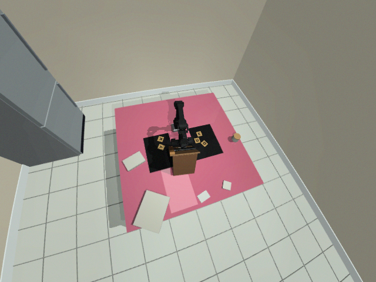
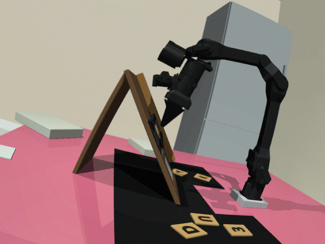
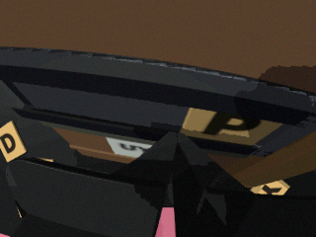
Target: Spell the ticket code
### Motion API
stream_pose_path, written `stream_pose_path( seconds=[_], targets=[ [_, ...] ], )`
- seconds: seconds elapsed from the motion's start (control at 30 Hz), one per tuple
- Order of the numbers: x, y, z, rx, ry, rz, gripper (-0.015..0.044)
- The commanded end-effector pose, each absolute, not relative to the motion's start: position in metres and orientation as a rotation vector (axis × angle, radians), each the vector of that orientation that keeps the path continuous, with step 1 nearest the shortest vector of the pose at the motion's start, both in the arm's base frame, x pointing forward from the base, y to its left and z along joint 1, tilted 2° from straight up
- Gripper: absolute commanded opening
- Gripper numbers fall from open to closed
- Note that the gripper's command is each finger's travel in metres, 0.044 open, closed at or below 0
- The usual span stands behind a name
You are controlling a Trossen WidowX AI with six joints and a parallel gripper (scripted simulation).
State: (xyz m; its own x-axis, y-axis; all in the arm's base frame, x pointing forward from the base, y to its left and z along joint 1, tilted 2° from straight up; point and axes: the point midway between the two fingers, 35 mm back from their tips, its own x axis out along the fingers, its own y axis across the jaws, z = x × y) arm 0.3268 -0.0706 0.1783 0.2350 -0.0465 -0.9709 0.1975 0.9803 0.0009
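Observation:
My gripper [image 1: 183,148] [image 2: 162,126] [image 3: 174,140] is shut and empty, its tips at the dark letter rail [image 2: 153,124] [image 3: 99,75] on the leaning brown board [image 1: 184,164] [image 3: 148,30]. In the wrist view a P tile [image 3: 197,120] lies in the rail's right part, just right of the tips; the rail shows no tile left of it. The ticket [image 3: 118,146] below shows an S; the fingers hide the rest. Loose tiles lie flat: D [image 1: 204,143] [image 2: 195,234], U [image 1: 197,140] [image 2: 194,216], and one like an E [image 1: 199,133] [image 2: 228,228].
Two more tiles [image 1: 160,138] [image 1: 161,147] lie on the black mat [image 1: 157,160] left of the board in the top view. A wooden strip [image 2: 147,100] [image 3: 281,153] stands out from the board. Pale blocks [image 1: 151,211] [image 1: 133,161] and a round-topped jar [image 1: 236,137] stand farther out.

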Motion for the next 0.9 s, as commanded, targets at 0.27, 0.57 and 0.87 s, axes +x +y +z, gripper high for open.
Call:
stream_pose_path(
  seconds=[0.27, 0.57, 0.87],
  targets=[
    [0.315, -0.069, 0.188, 0.132, 1.321, -0.174, 0.0],
    [0.315, -0.069, 0.188, 0.126, 1.32, -0.157, 0.0026],
    [0.274, -0.063, 0.245, -0.355, 1.036, 0.373, 0.0263]
  ],
)
